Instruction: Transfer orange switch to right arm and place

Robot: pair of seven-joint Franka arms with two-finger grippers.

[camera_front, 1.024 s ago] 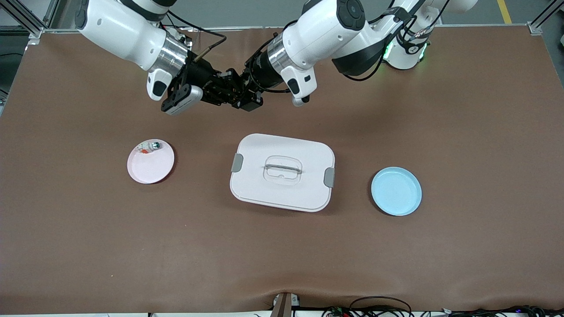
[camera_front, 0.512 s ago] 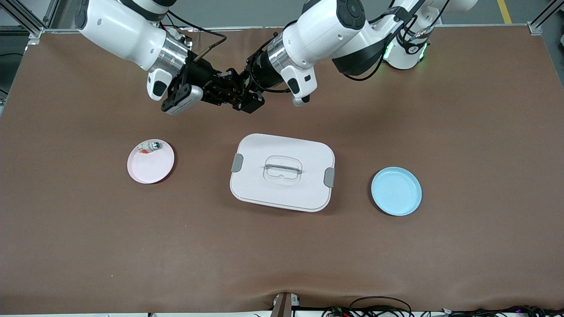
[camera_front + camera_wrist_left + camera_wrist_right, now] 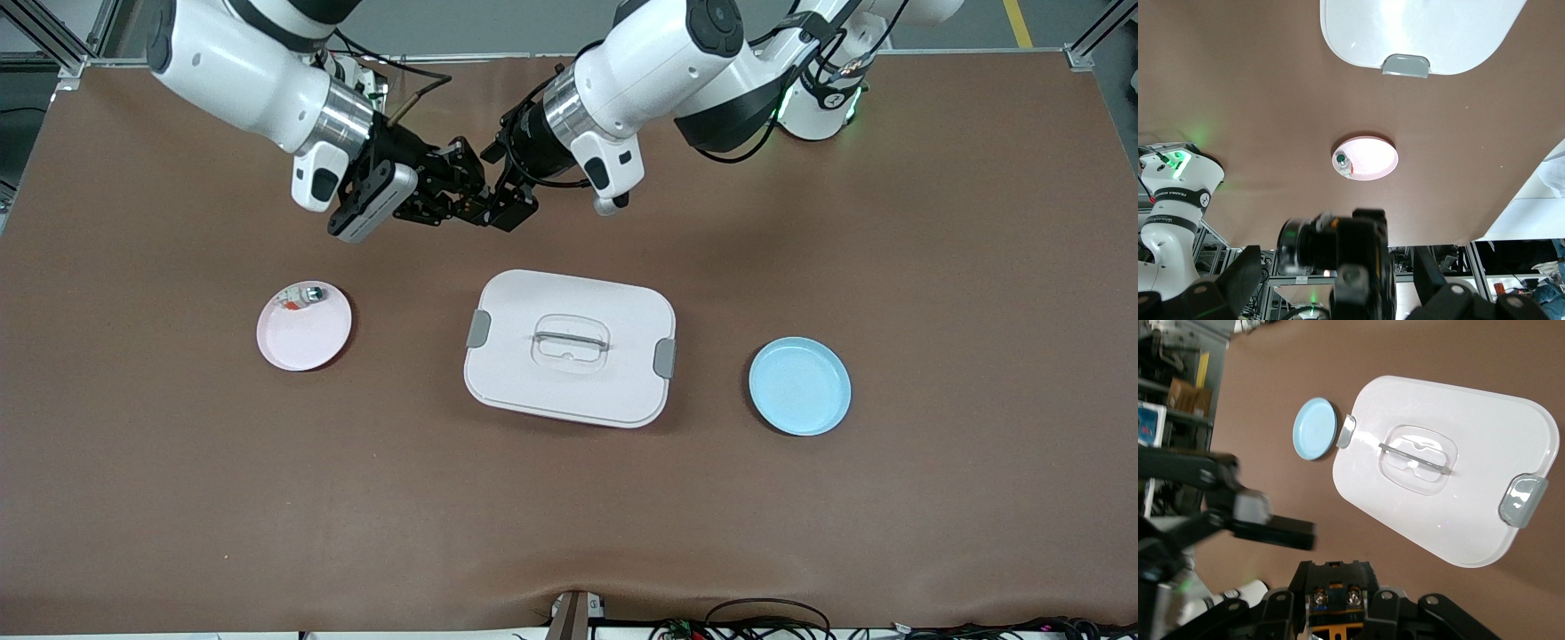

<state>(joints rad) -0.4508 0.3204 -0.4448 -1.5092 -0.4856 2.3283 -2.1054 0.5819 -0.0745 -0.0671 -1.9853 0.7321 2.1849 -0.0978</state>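
1. Between the right pincer's (image 3: pixel 1336 608) pressed-together fingers sits the orange switch (image 3: pixel 1333 599), a tiny black blocky part with two screw heads and an orange strip below; it is held in the air above bare brown surface (image 3: pixel 569 498), up near the arms' bases.
2. The right pincer (image 3: pixel 458 197) is pinching that switch, its black, angular linkage pointing toward the left arm's end.
3. The left pincer (image 3: pixel 498 200) faces it tip to tip, its two black fingers (image 3: pixel 1275 530) spread wide, straddling the right pincer's tip and not gripping anything.
4. Nearer the front camera lies a white box (image 3: pixel 569 347), a rounded rectangle of smooth glossy plastic with a recessed clear handle and a grey clip at each short end.
5. Toward the right arm's end sits a round pink dish (image 3: pixel 304 333), shallow and matte; at its rim lies a small whitish part (image 3: pixel 302 298) with a green end and an orange bit.
6. Toward the left arm's end sits a round pale-blue dish (image 3: pixel 799 386) with a raised lip.
7. The surface is a matte brown sheet, slightly rippled at the front edge.
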